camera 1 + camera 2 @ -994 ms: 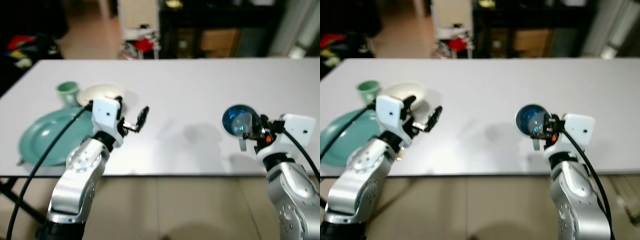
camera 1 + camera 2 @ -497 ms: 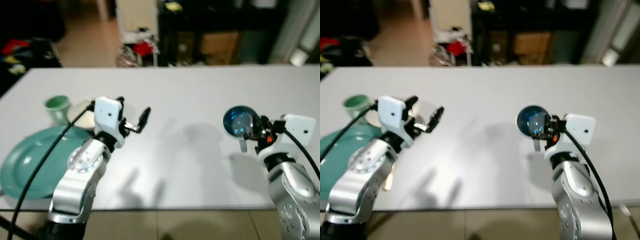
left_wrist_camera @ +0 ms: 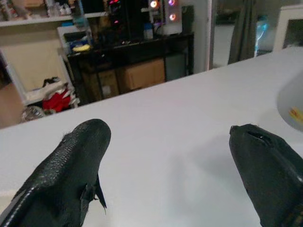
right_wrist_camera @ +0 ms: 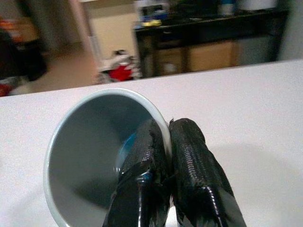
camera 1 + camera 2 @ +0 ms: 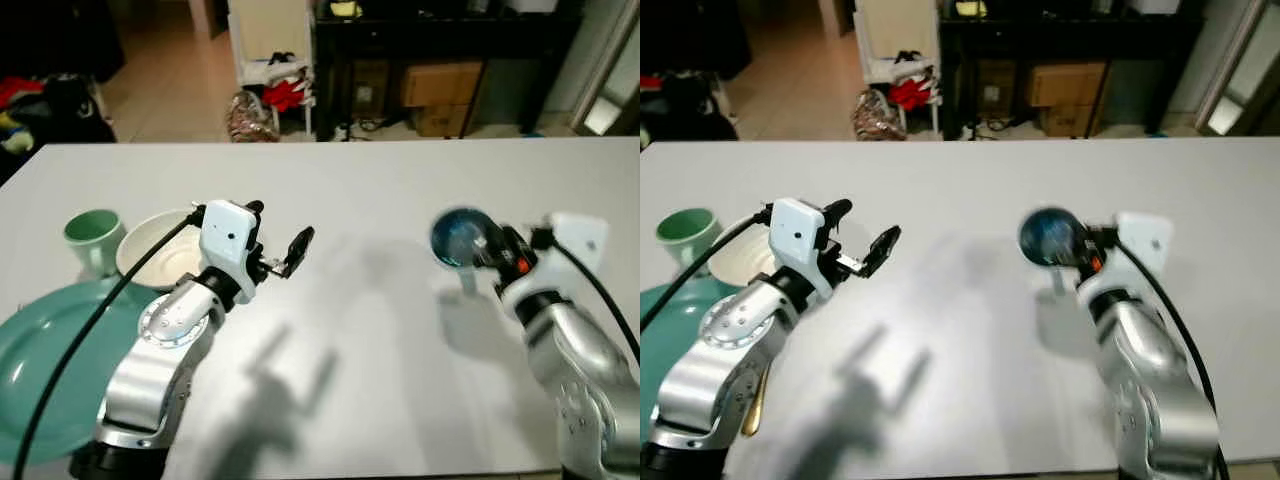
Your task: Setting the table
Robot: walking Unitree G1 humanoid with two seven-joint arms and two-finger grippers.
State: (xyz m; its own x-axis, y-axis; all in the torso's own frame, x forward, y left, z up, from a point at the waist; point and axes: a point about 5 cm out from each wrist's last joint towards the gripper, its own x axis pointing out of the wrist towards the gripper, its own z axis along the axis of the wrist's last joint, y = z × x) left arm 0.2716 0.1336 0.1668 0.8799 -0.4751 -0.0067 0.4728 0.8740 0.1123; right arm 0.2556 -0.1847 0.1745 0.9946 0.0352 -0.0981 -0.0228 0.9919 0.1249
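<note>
The right end effector (image 4: 165, 156) was clamped on the rim of a blue-lined mug (image 5: 457, 237), one finger inside, holding it above the table (image 5: 380, 330). The left end effector (image 5: 285, 245) was spread and held nothing; to its left lay a white bowl (image 5: 160, 262), green mug (image 5: 90, 236) and green plate (image 5: 50, 370).

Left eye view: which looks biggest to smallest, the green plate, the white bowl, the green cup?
1. Green plate, though it is also nearest the camera.
2. White bowl.
3. Green cup.
</note>
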